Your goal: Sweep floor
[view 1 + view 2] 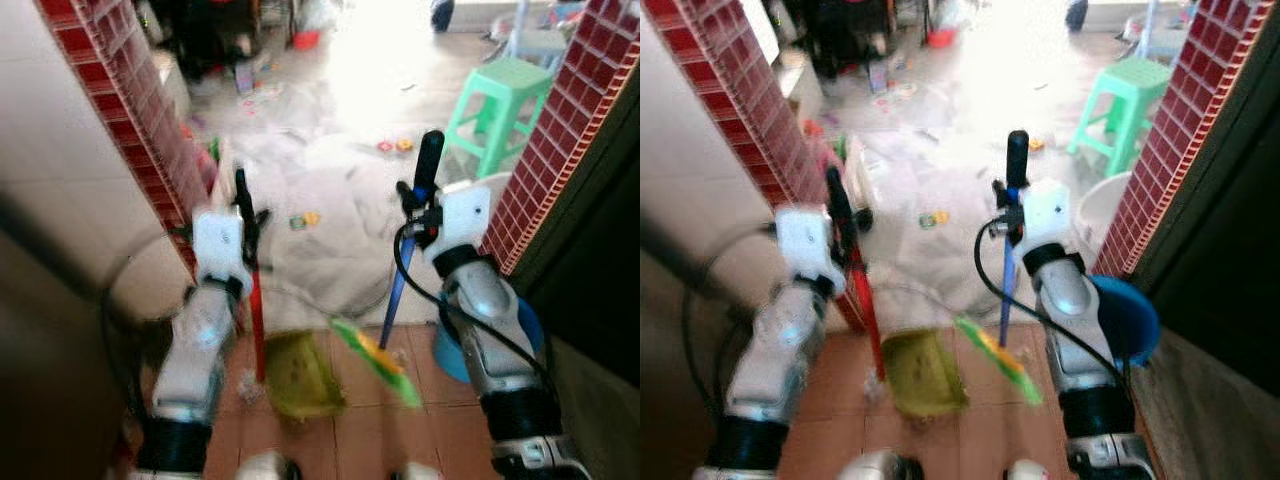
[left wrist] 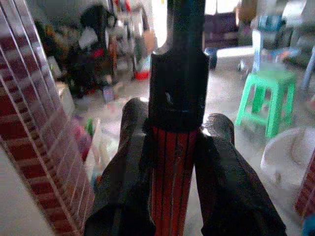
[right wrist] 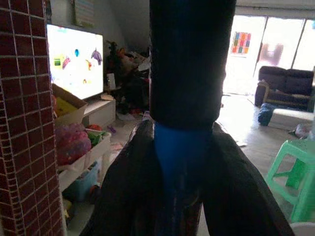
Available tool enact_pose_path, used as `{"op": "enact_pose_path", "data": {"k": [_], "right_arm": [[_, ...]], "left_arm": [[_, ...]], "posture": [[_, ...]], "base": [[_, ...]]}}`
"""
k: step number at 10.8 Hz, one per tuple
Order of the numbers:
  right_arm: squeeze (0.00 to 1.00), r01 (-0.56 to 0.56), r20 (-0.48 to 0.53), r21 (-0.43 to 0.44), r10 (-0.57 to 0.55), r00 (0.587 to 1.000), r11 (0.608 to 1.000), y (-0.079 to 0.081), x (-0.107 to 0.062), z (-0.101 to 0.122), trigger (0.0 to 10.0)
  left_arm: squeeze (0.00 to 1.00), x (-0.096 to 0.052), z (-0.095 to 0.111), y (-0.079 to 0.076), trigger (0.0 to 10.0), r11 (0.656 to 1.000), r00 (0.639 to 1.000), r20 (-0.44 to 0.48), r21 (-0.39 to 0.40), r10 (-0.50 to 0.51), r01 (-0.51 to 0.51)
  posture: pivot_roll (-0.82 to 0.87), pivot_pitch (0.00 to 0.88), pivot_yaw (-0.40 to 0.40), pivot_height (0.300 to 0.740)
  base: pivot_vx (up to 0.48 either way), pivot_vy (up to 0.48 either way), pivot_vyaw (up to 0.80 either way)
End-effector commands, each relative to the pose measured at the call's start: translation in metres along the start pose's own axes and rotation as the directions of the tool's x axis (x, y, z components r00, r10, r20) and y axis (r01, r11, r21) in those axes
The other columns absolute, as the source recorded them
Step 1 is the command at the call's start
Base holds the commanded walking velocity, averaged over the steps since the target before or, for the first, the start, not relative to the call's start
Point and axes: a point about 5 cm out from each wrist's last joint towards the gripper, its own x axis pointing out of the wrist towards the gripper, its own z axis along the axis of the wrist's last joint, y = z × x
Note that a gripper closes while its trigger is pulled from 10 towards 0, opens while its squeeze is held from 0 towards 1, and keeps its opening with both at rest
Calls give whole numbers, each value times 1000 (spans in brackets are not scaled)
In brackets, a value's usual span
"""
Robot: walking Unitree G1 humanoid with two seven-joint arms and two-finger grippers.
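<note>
Left eye view, blurred: the robot stands in a doorway between two red-tiled pillars point(image 1: 150, 130), facing a bright, cluttered room. Its left gripper point(image 1: 243, 215) is clamped on the upright red handle point(image 1: 257, 320) of a green dustpan point(image 1: 300, 375), which rests on the brown tile floor point(image 1: 370, 430) near the robot's feet. Its right gripper point(image 1: 420, 195) is clamped on the blue handle point(image 1: 395, 295) of a broom; the yellow-green broom head point(image 1: 378, 360) sits just beside the dustpan. Both wrist views show black fingers point(image 2: 123, 182) pressed against each handle. A green stool point(image 1: 500, 110) stands well ahead on the right.
</note>
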Motion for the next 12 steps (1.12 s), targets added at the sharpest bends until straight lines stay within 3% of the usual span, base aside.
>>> {"op": "enact_pose_path", "data": {"k": [1,4,6,7,10,12], "right_arm": [[0,4,116,-38,1,993,999,2,10,23,10000],[0,23,128,-62,-15,992,998,3,14,23,10000],[0,20,121,-60,-12,993,998,5,13,20,10000],[0,3,120,-64,4,993,998,9,13,20,10000],[0,-31,100,-65,37,994,997,15,10,13,10000],[0,-59,97,-81,66,993,995,22,9,11,10000]], "left_arm": [[0,6,35,3,10000,1000,989,148,8,10,-11],[0,2,29,27,10000,985,987,130,125,99,-115],[0,0,30,24,10000,983,987,128,140,99,-116],[0,-6,18,23,10000,981,989,88,145,117,-129],[0,-23,-4,42,10000,947,976,47,239,211,-216],[0,-22,-4,40,10000,951,978,49,227,204,-210]], "posture": [[-51,0,81,740],[-37,0,83,740],[-20,0,67,740],[-21,0,57,740],[-22,0,46,740],[-21,0,42,740]], "base": [[0,0,0],[0,0,0],[0,0,0],[0,0,0],[0,0,0],[0,0,800]]}}
